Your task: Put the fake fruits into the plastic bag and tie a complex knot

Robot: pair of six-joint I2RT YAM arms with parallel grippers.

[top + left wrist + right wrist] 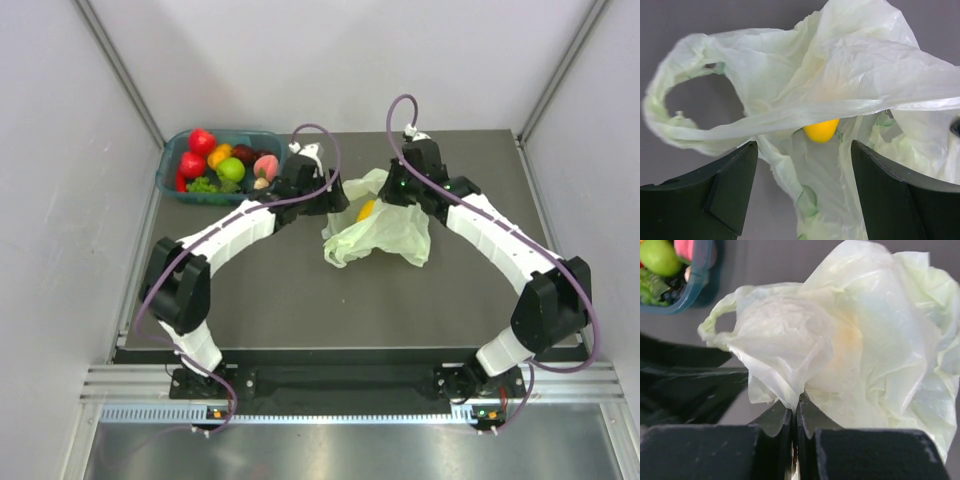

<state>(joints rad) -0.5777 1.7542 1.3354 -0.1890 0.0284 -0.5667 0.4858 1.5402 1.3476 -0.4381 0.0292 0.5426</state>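
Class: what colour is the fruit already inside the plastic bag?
The fruit is yellow; left wrist view.
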